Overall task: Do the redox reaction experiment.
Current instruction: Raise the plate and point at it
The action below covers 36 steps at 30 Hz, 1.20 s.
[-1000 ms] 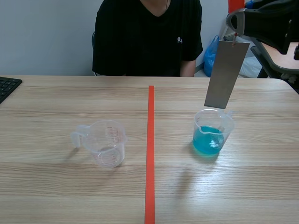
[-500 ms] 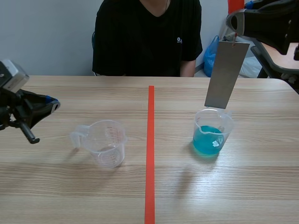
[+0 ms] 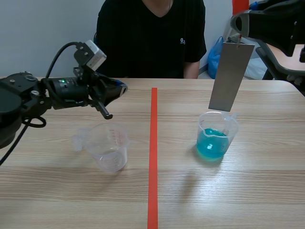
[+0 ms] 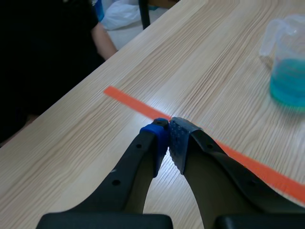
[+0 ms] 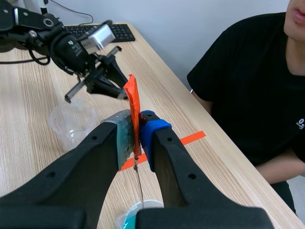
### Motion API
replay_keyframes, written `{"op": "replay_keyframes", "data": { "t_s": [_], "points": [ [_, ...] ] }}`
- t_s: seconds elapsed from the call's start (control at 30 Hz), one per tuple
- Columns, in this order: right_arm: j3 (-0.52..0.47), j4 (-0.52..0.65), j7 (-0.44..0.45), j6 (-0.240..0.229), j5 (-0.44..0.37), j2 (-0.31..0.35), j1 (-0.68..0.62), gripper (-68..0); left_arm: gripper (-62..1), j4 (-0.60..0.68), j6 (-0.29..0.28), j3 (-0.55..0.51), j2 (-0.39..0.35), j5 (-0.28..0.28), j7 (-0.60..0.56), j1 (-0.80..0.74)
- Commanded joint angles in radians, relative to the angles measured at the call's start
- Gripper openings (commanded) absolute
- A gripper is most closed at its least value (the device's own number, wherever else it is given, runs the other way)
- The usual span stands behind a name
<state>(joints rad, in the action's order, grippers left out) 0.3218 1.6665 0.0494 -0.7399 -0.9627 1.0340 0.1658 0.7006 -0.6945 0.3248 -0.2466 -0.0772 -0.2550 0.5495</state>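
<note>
**Wood table, grey plate hanging over the blue beaker**

Pale wood table (image 3: 57,191), split by an orange-red tape line (image 3: 153,157) running away towards a person (image 3: 147,38) in a black shirt seated at the far side; a keyboard (image 3: 7,88) pokes in at nine o'clock.

From where I stand, the beaker (image 3: 228,125) with its blue liquid (image 3: 211,143) sits at about three o'clock from the table's middle. Directly at its twelve o'clock hangs the metal plate (image 3: 231,76), long axis nearly vertical and leaning slightly. Its lower edge is just above the rim, not yet in the liquid as far as I can tell. The right gripper (image 5: 136,121) is raised high, its pads pinching an orange tab (image 5: 132,102) from which a thin wire drops to the plate.

Across the tape, at nine o'clock of the beaker, stands an empty measuring cup (image 3: 110,145). The left gripper (image 4: 169,126) hovers at that cup's twelve o'clock, fingers pressed together on nothing, well apart from the beaker.

I'd judge the next move belongs to the left arm: onward to the right, towards the plate. The beaker mouth lies at six o'clock beneath the plate. The slight lean could let a corner catch the rim.
</note>
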Motion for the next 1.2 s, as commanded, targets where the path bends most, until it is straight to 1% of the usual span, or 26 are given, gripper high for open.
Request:
{"op": "replay_keyframes", "data": {
  "t_s": [0.0, 0.1, 0.23, 0.3, 0.37, 0.47, 0.63, 0.8, 0.9, 1.03, 1.17],
  "points": [
    [-0.023, 0.008, 0.008, -0.006, -0.018, 0.016, 0.017, -66.2, -56.7, 0.004, -0.002, 0.016, 0.02, 0.014, -0.006, 0.02],
    [-0.023, 0.008, 0.008, -0.006, -0.018, 0.016, 0.017, -66.2, -56.7, -0.015, -0.002, 0.051, 0.069, 0.014, 0.014, 0.039],
    [-0.023, 0.008, 0.005, -0.006, -0.018, 0.016, 0.017, -66.2, -56.7, -0.025, -0.002, 0.071, 0.127, 0.015, 0.029, 0.044],
    [-0.023, 0.008, 0.005, -0.006, -0.018, 0.016, 0.017, -66.2, -56.7, -0.028, -0.002, 0.074, 0.147, 0.025, 0.029, 0.044],
    [-0.023, 0.008, 0.005, -0.006, -0.018, 0.016, 0.017, -66.2, -56.7, -0.031, -0.002, 0.077, 0.163, 0.051, 0.03, 0.044],
    [-0.023, 0.008, 0.005, -0.006, -0.018, 0.016, 0.017, -66.2, -56.7, -0.031, -0.002, 0.079, 0.179, 0.097, 0.048, 0.044],
    [-0.023, 0.008, 0.004, -0.006, -0.018, 0.016, 0.017, -66.2, -56.7, -0.031, -0.002, 0.079, 0.211, 0.133, 0.123, 0.047],
    [-0.023, 0.008, 0.004, -0.006, -0.019, 0.016, 0.017, -66.2, -56.7, -0.031, -0.002, 0.079, 0.23, 0.209, 0.129, 0.047],
    [-0.023, 0.008, 0.004, -0.006, -0.019, 0.016, 0.017, -66.2, -56.7, -0.031, -0.002, 0.079, 0.245, 0.235, 0.137, 0.047],
    [-0.023, 0.008, 0.003, -0.006, -0.021, 0.016, 0.017, -66.2, -56.7, -0.031, -0.002, 0.079, 0.262, 0.239, 0.142, 0.047],
    [-0.023, 0.008, -0.003, -0.006, -0.037, 0.016, 0.017, -66.2, -56.7, -0.031, -0.002, 0.079, 0.26, 0.239, 0.109, 0.047]
  ]
}}
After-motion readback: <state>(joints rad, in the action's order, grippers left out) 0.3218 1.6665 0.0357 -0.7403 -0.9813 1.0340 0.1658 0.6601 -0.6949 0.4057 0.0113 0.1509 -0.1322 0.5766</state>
